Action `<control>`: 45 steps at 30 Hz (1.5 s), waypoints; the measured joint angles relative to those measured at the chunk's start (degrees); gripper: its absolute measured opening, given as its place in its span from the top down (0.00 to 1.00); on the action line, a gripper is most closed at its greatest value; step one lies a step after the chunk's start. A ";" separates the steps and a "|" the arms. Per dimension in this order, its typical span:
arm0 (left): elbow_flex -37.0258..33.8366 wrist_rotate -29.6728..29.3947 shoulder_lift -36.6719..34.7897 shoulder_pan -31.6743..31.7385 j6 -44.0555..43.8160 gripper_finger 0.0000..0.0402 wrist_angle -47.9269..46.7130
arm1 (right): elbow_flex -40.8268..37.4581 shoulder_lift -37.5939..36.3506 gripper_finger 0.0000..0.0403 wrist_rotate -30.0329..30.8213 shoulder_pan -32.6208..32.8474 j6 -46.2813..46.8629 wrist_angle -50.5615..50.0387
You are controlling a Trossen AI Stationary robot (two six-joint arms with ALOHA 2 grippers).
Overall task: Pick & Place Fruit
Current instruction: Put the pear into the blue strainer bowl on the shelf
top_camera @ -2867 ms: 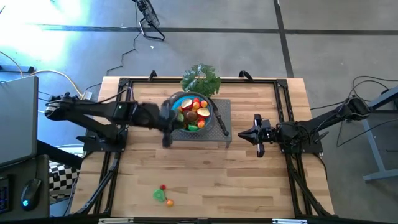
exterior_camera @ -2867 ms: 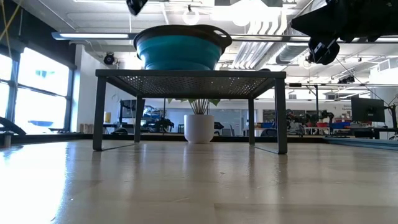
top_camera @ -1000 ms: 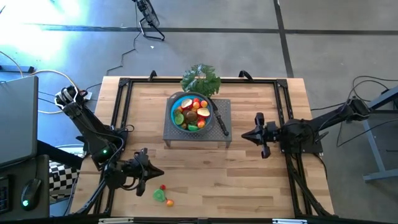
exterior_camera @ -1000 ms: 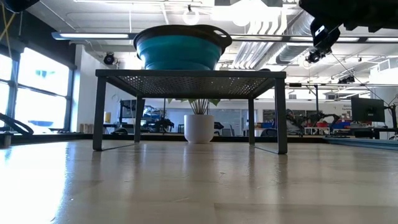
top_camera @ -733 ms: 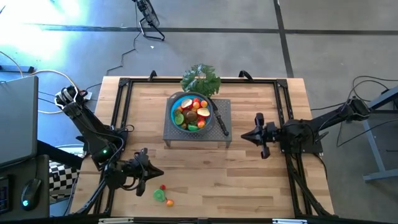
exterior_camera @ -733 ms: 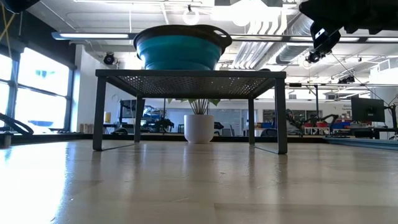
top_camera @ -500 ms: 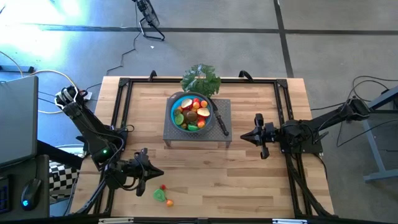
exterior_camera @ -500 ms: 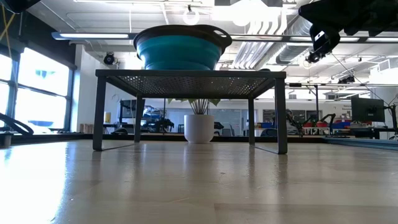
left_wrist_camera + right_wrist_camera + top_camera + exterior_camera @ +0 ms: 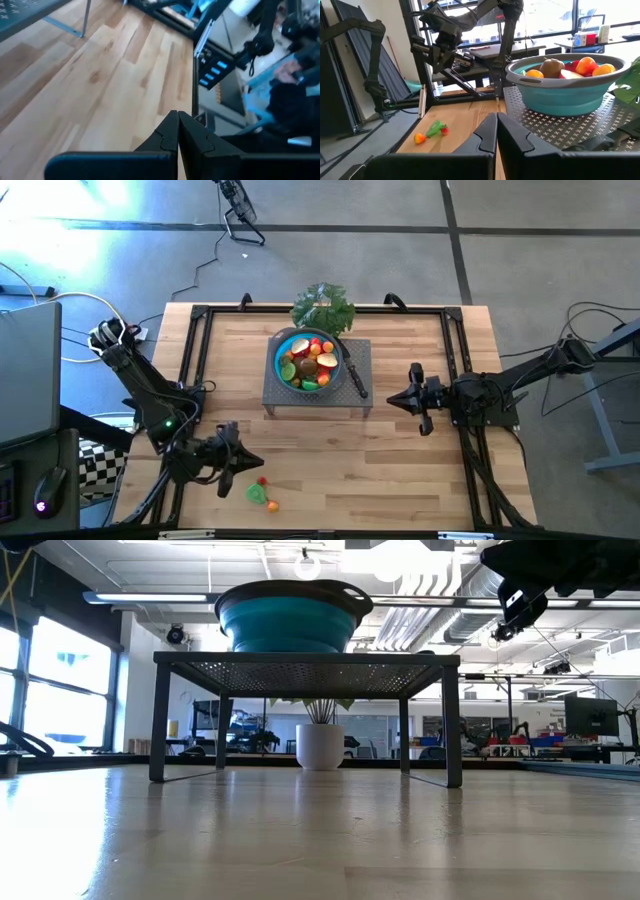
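Both sets of jaws are pressed fully together and neither holds anything. Your left gripper hovers near the front-left of the table, just beside the loose pieces; your right gripper waits to the right of the grey mesh stand.

Progress, as you can judge it: most of the fruit already sits heaped in the blue bowl on the stand. Three small pieces are left on the wood near the front edge: one red, one green, one orange, lying close together. In the right wrist view they show as the same cluster. So the job looks nearly done, with those last pieces to collect.

Surface: pale butcher-block table, dark frame rails along its edges. A leafy green bunch lies behind the bowl, and a black-handled knife rests on the stand beside it.

Room: grey concrete floor, cables, big windows, a white planter beyond the stand.
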 joint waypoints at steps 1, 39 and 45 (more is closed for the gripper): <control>0.17 -0.75 0.18 0.00 -0.20 1.00 0.49 | -0.01 0.00 0.99 -0.02 0.00 0.09 -0.02; 32.04 21.56 30.18 0.02 -20.39 1.00 -45.39 | -0.05 0.02 0.99 -0.48 0.07 0.17 -2.09; 32.04 26.88 30.16 0.02 -5.89 1.00 -45.33 | -0.04 0.02 0.99 -0.46 0.06 0.17 -2.19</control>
